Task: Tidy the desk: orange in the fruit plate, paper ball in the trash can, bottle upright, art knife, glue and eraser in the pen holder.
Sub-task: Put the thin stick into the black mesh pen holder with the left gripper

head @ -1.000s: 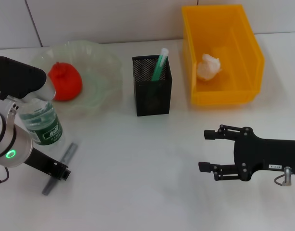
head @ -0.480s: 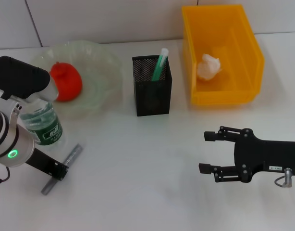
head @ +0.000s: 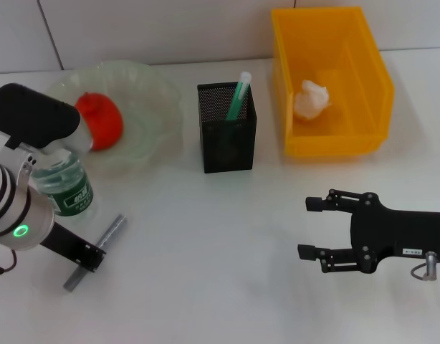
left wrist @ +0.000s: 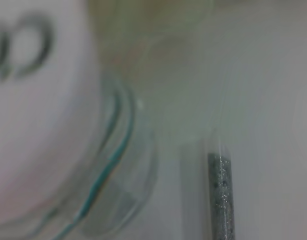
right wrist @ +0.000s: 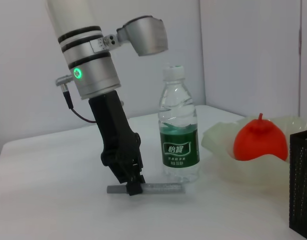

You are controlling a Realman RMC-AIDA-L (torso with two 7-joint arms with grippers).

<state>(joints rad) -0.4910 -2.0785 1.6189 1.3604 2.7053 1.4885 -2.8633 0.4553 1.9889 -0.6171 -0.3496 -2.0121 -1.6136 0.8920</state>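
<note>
- Nearest the robot, the right gripper (head: 311,228) hangs low over the bare desk (head: 220,287) on the robot's right. Its fingers are spread and hold nothing; it appears idle.
- On the robot's left, the left gripper (right wrist: 135,187) is down at the desk surface, with its fingers (head: 91,259) on a grey stick-shaped item (head: 98,249) that lies flat. This is judged to be the art knife or the glue; which one cannot be told. The right wrist view shows the fingertips at the stick, about one end of it, and they are pinching it.
- Just behind that stick, the bottle (right wrist: 179,131) stands upright on the desk, cap on. This item is judged done.
- Farther back on the left, the orange (head: 99,122) sits inside the fruit plate (head: 159,100). Done.
- At the centre back, the pen holder (head: 226,140) holds one green-and-white stick-shaped item (head: 238,95), leaning against its rim. One of the desk tools is thus judged stowed.
- At the far right back, the paper ball (head: 312,99) lies inside the trash can (head: 370,64). Done.
- The eraser is not seen on the desk; whether it lies within the pen holder cannot be told.
- Outstanding, by judgement: lifting the grey stick and placing it in the pen holder.
</note>
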